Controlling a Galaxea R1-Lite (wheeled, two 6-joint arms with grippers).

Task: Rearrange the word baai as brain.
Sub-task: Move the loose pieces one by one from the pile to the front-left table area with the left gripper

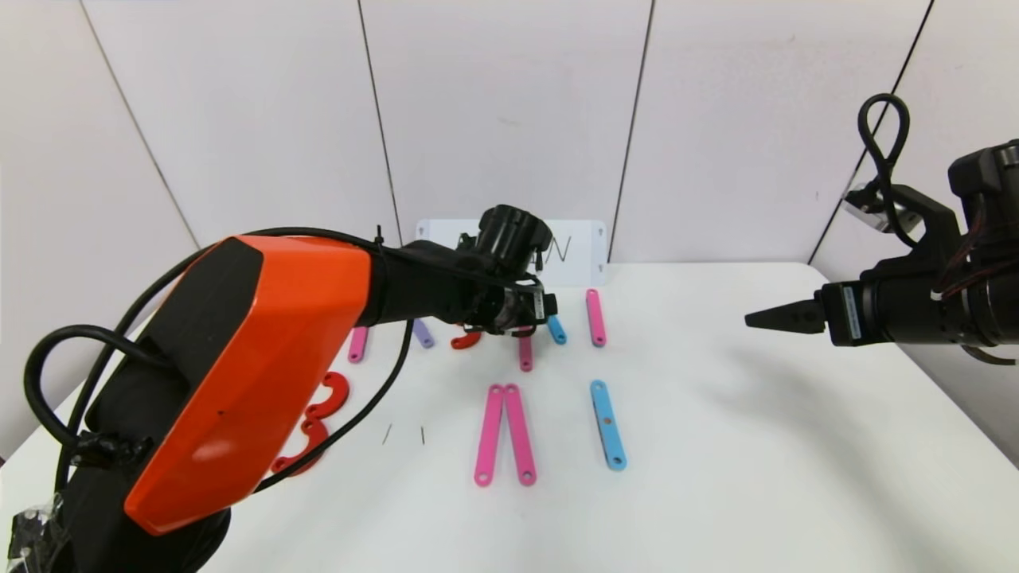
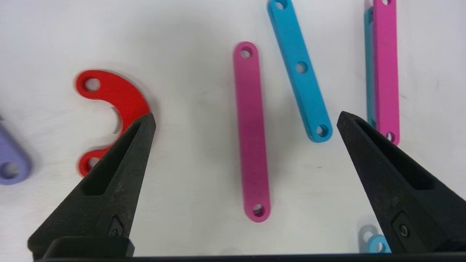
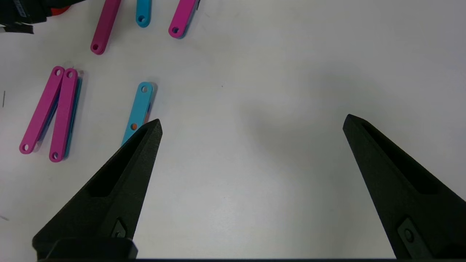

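The word lies in flat plastic pieces on the white table (image 1: 716, 446). My left gripper (image 2: 246, 120) hovers open over the far row, above a pink strip (image 2: 251, 131) that lies free on the table between its spread fingers. Beside that strip are a red arc (image 2: 120, 96), a light-blue strip (image 2: 300, 69), a pink strip stacked on a blue one (image 2: 386, 69) and a purple strip's end (image 2: 11, 162). In the head view, two pink strips (image 1: 504, 434) form a narrow wedge near a light-blue strip (image 1: 607, 424). My right gripper (image 3: 251, 123) hangs open above bare table at the right.
A white card (image 1: 573, 251) with handwriting stands at the back wall, partly hidden by my left wrist. Two red arcs (image 1: 322, 414) lie at the left, half under my left arm's orange shell (image 1: 239, 374). Bare table spreads to the right and front.
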